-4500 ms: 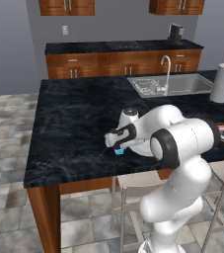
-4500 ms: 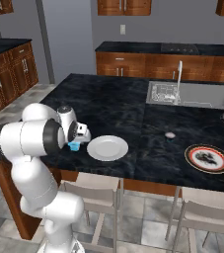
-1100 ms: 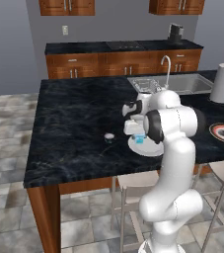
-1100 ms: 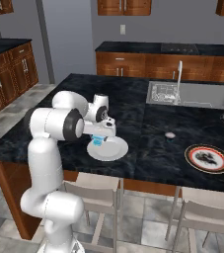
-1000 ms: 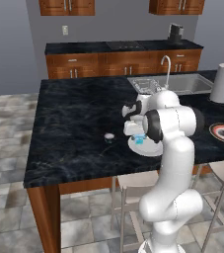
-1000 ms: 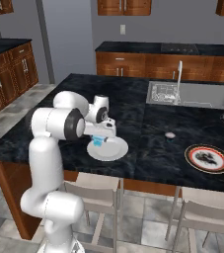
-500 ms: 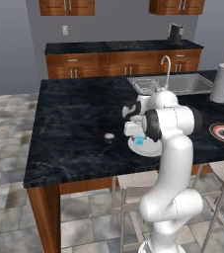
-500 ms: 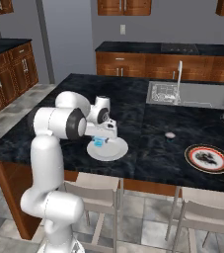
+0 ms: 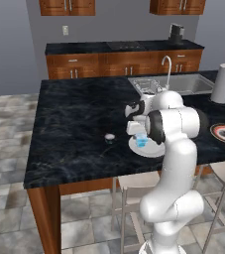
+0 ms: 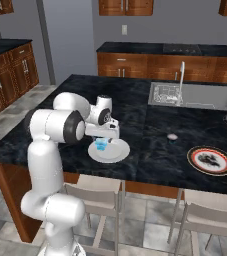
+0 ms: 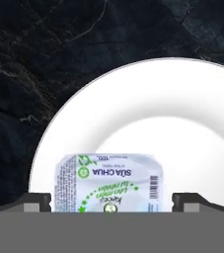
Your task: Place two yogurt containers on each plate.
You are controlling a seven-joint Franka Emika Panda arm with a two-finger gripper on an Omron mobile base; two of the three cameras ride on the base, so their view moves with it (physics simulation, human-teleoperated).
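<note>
The translucent light blue yogurt cup [image 11: 108, 184] with a printed lid stands on the plain white plate [image 11: 182, 123], near its rim. My gripper [image 11: 112, 200] hangs right over it, open, one dark fingertip [image 11: 37, 201] on each side with a small gap to the cup. The left base view shows the cup [image 9: 141, 141] on the plate [image 9: 151, 150] under the hand [image 9: 140, 135]. A dark cup with a pale top [image 9: 109, 137] sits alone on the counter. The patterned plate [image 10: 210, 160] lies at the counter's right end.
A sink with a tap [image 10: 180, 95] is set in the counter behind the plates. A paper towel roll [image 9: 224, 83] stands at the far right. Stools [image 10: 97, 200] line the counter's near edge. Another small cup [image 10: 172, 136] lies between sink and patterned plate.
Since 4.5 s ago the arm has swung the blue cup from the counter's left part onto the white plate. Over the last second the hand has shifted slightly.
</note>
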